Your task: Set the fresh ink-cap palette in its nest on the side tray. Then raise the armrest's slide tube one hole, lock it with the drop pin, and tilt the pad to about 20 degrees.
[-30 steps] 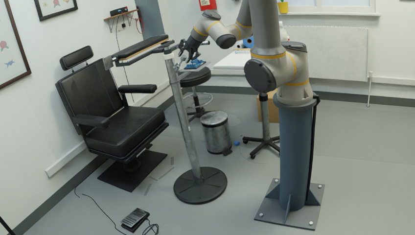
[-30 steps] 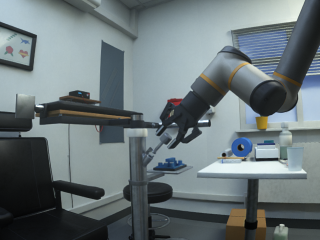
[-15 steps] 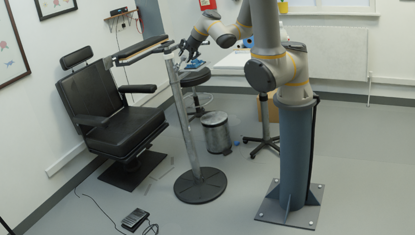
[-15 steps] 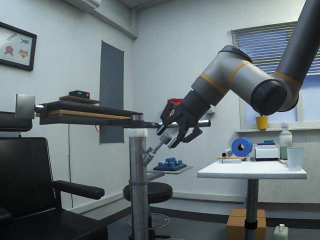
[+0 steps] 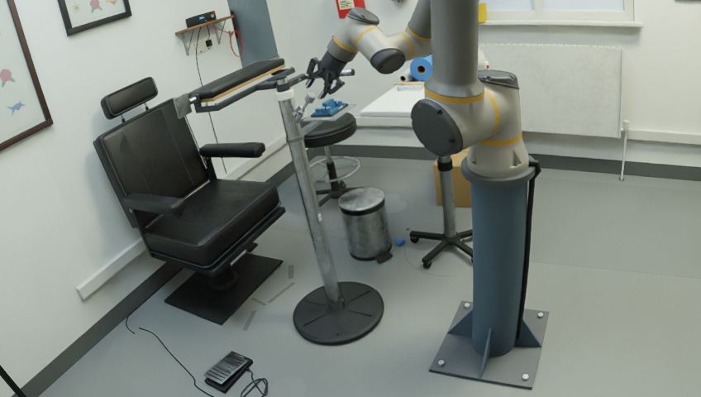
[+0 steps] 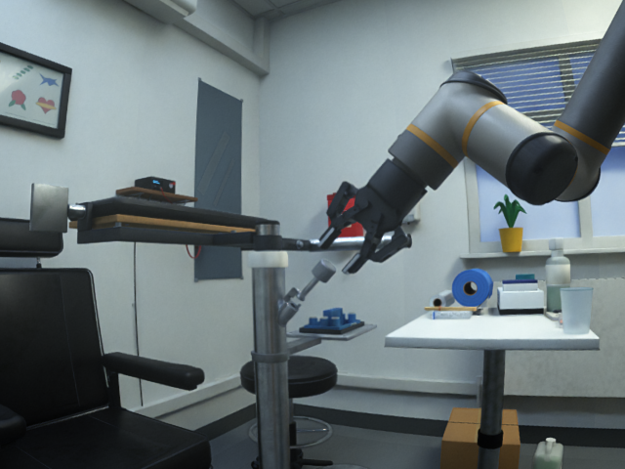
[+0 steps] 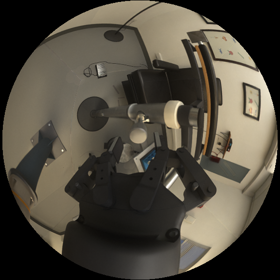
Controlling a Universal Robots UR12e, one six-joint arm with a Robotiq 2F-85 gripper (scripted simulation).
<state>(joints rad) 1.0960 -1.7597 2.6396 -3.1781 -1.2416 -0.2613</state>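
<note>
My gripper (image 6: 337,252) is open and holds nothing. It hangs beside the steel tilt handle (image 6: 348,243) that sticks out from the armrest's head. The drop pin (image 6: 309,283) with its round knob (image 7: 138,133) juts from the post just below my fingers. The armrest pad (image 6: 166,214) lies nearly level on top of the slide tube (image 6: 268,303), above a white collar (image 6: 268,259). The blue ink-cap palette (image 6: 331,321) sits on the side tray (image 5: 328,113) clamped to the post.
The post (image 5: 310,197) and its round base (image 5: 338,312) stand right under my gripper. A black chair (image 5: 187,197) is behind the armrest. A stool (image 5: 329,133), a bin (image 5: 366,222) and a white table (image 6: 492,330) with supplies stand near. My pedestal (image 5: 497,275) is bolted to the floor.
</note>
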